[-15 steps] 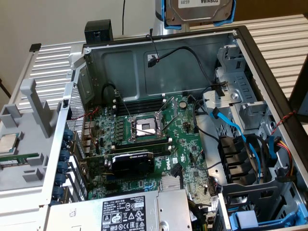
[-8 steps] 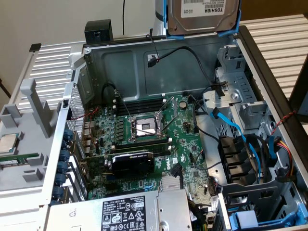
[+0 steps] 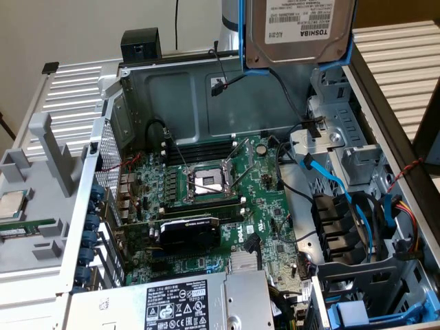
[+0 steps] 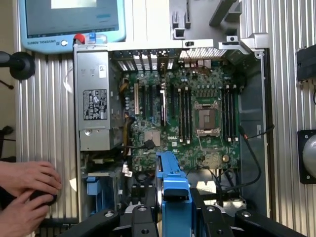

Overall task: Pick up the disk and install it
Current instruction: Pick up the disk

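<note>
The disk [image 3: 299,31], a silver hard drive with a white label in a bright blue carrier frame, hangs on edge high above the open computer case, over its far right corner in the exterior view. In the wrist view the blue carrier [image 4: 173,185] stands edge-on between the black fingers [image 4: 144,215], and my gripper [image 4: 173,210] is shut on it. Below it lie the motherboard [image 4: 197,113] and the case floor.
The metal drive cage [image 3: 337,137] with blue and black cables [image 3: 357,213] sits on the exterior view's right. The grey power supply [image 3: 179,306] is at the front. A CPU chip [image 3: 14,204] rests outside the case. A person's hands [image 4: 27,190] lie beside the case, well away from a teach pendant [image 4: 71,22].
</note>
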